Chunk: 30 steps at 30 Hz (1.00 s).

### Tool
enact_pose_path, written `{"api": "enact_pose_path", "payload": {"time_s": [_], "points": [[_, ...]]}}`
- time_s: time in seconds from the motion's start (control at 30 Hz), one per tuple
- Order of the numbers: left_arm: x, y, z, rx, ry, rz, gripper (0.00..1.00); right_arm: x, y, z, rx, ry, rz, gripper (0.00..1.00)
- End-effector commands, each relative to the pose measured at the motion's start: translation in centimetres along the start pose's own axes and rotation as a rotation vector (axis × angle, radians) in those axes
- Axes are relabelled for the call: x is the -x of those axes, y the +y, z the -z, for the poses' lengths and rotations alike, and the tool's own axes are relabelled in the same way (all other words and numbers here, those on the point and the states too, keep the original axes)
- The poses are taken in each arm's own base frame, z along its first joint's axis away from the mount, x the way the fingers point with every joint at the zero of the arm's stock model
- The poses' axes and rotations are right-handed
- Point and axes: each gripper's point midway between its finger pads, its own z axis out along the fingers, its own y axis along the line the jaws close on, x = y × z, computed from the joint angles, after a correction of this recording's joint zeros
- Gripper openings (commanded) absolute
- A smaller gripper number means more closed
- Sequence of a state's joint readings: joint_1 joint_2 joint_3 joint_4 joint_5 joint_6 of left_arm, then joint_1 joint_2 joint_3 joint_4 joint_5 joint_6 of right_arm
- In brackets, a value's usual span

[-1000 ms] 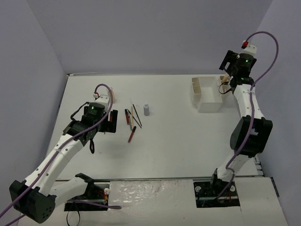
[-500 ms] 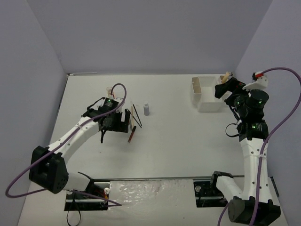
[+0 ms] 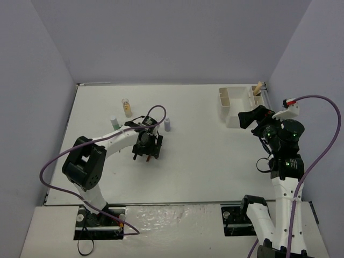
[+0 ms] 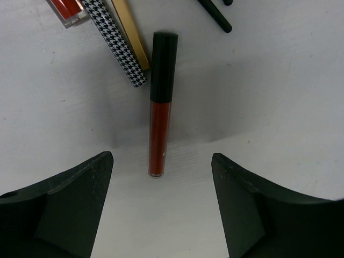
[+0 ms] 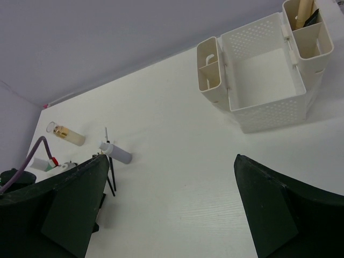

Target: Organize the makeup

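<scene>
The left gripper (image 4: 161,157) hangs low over the white table (image 4: 279,97) with its dark fingers (image 4: 80,193) spread wide and gripping nothing. A red tube (image 4: 159,123) with a black cap lies lengthwise in the gap between them. Its clear end reaches in just past the fingertips and touches neither one. Just beyond the left finger, a black-and-white checked tube (image 4: 115,43) and a gold stick (image 4: 131,32) lie side by side, their near ends close to the red tube's cap. A second red piece (image 4: 67,9) shows at the frame's edge beyond them. Ahead of the right finger lie thin black pencils (image 4: 215,16).

Well apart on the other side of the table, the right gripper (image 5: 172,158) is raised above the surface, its fingers (image 5: 269,204) as far apart as they go and empty. The white compartmented box (image 5: 269,107) stands ahead of its right finger, its large middle bin bare. A tan flat stick (image 5: 304,11) leans upright in the side compartment farthest from the fingers.

Beyond the right gripper's left finger, an amber bottle (image 5: 67,134) and a grey-purple bottle (image 5: 119,153) rest on the table. From overhead, a green bottle (image 3: 114,121) stands near the amber one, to the left of the left gripper.
</scene>
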<state>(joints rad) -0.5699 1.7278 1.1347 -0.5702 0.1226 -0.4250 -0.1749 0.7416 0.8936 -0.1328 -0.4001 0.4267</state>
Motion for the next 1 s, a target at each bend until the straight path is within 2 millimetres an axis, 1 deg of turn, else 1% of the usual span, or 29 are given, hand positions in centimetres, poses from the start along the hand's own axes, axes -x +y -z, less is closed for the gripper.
{"api": "enact_pose_path", "payload": {"time_s": [0.0, 0.1, 0.2, 0.3, 0.33, 0.37, 0.4, 0.5, 0.57, 0.63, 0.7, 0.73, 0.83, 0.9, 0.97], "points": [[1.8, -0.8, 0.0, -0.015, -0.066, 0.022, 0.66, 0.4, 1.1, 0.0, 0.056, -0.020, 0.013, 1.00], [1.0, -1.2, -0.9, -0.017, -0.047, 0.015, 0.53, 0.2, 1.0, 0.0, 0.057, -0.014, 0.013, 1.00], [-0.1, -1.7, -1.6, -0.015, -0.032, 0.006, 0.43, 0.1, 1.0, 0.0, 0.057, -0.010, 0.015, 1.00], [-2.2, -1.8, -2.5, 0.004, 0.001, 0.010, 0.30, 0.0, 1.0, 0.1, 0.057, -0.009, 0.015, 1.00], [-2.8, -1.8, -2.7, 0.013, 0.010, 0.015, 0.25, 0.0, 1.0, 0.1, 0.057, -0.008, 0.015, 1.00], [-3.4, -1.7, -2.9, 0.025, 0.021, 0.016, 0.17, -0.1, 1.1, 0.1, 0.059, -0.007, 0.016, 1.00], [-4.0, -1.7, -2.9, 0.032, 0.027, 0.016, 0.12, -0.1, 1.1, 0.1, 0.062, -0.005, 0.016, 1.00], [-5.5, -2.3, -2.8, 0.034, 0.033, 0.003, 0.05, -0.4, 1.2, 0.1, 0.071, 0.006, 0.013, 1.00], [-6.1, -3.1, -2.1, 0.023, 0.019, -0.019, 0.02, -0.5, 1.4, 0.1, 0.083, 0.016, 0.012, 1.00], [-6.1, -4.0, -1.0, 0.009, -0.015, -0.041, 0.00, -0.7, 1.9, 0.1, 0.113, 0.030, 0.011, 1.00], [-5.3, -4.9, 0.6, -0.013, -0.074, -0.063, 0.00, -0.9, 2.8, 0.2, 0.156, 0.051, 0.008, 1.00], [-4.6, -5.6, 1.8, -0.035, -0.120, -0.078, 0.00, -0.9, 3.1, 0.2, 0.171, 0.060, 0.008, 1.00], [-1.6, -7.6, 5.8, -0.120, -0.291, -0.108, 0.00, -1.3, 4.5, 0.4, 0.243, 0.098, 0.009, 0.99], [0.6, -9.5, 9.1, -0.209, -0.427, -0.141, 0.00, -1.7, 5.4, 0.2, 0.285, 0.132, 0.011, 0.99], [2.3, -11.0, 12.0, -0.278, -0.537, -0.175, 0.00, -2.1, 6.3, 0.0, 0.326, 0.163, 0.017, 0.99]]}}
